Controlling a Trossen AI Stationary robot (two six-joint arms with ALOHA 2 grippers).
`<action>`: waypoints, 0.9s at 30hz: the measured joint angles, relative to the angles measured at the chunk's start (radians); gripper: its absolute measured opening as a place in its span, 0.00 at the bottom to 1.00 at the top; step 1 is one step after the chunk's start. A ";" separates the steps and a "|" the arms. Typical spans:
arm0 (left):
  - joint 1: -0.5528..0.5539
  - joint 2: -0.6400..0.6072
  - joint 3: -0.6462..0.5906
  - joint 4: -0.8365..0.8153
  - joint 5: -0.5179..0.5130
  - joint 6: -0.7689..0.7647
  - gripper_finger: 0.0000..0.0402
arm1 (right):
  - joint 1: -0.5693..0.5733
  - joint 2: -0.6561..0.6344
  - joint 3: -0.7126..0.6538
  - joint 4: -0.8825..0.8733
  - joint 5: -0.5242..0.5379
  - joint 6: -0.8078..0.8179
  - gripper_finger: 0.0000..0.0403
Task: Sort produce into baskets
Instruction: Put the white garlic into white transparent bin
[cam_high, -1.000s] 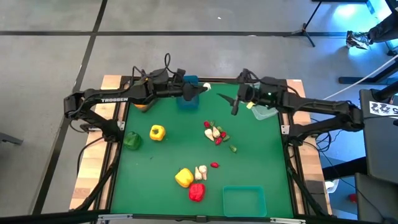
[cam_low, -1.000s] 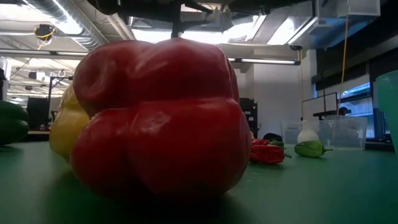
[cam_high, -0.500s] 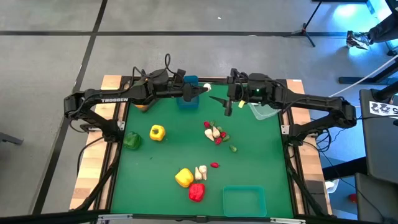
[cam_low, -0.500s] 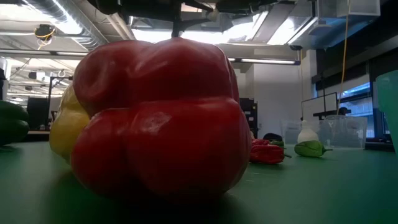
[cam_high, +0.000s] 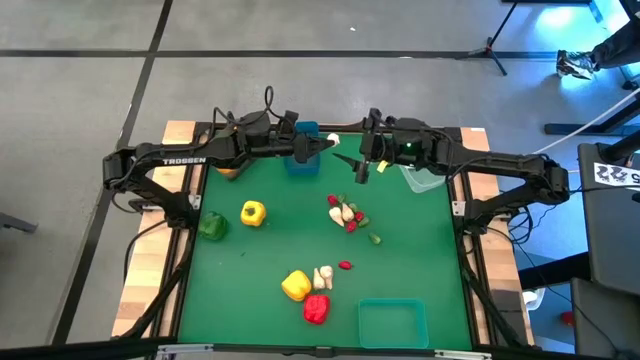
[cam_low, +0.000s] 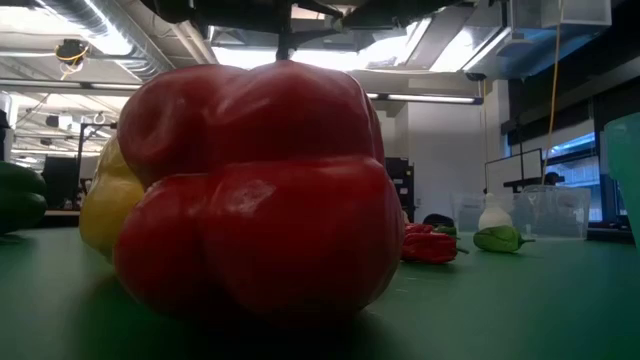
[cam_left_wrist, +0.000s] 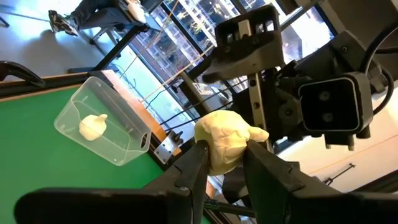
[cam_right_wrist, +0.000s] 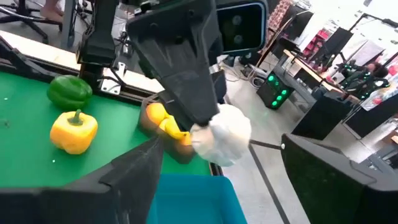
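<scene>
Green counter (cam_high: 410, 260) seen from above: the left end effector (cam_high: 333, 144) reaches over the blue basket (cam_high: 301, 160) at the far edge, clenched on a white garlic piece (cam_high: 334, 143); the right end effector (cam_high: 362, 170) hovers just beside it, near the clear basket (cam_high: 424, 179). Loose produce lies mid-counter; the teal basket (cam_high: 392, 322) sits at the near edge. Low view: a red pepper (cam_low: 260, 190) fills the foreground, a yellow pepper (cam_low: 100, 205) behind it. Left wrist view: both fingers (cam_left_wrist: 193, 168) pinch the garlic piece (cam_left_wrist: 222, 140); another lies in the clear basket (cam_left_wrist: 106, 127). Right wrist view: its fingers (cam_right_wrist: 323, 168) spread apart, released, facing the held garlic (cam_right_wrist: 224, 140).
</scene>
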 joint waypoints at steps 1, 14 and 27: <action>0.000 0.000 0.000 0.000 0.000 0.000 0.23 | 0.000 0.005 0.000 0.002 0.000 -0.004 0.78; -0.001 0.001 -0.001 0.005 0.000 -0.003 0.23 | -0.001 0.041 0.043 0.015 0.026 -0.022 0.73; -0.001 0.001 -0.001 0.004 0.000 -0.002 0.23 | -0.001 0.062 0.052 -0.016 0.026 -0.038 0.73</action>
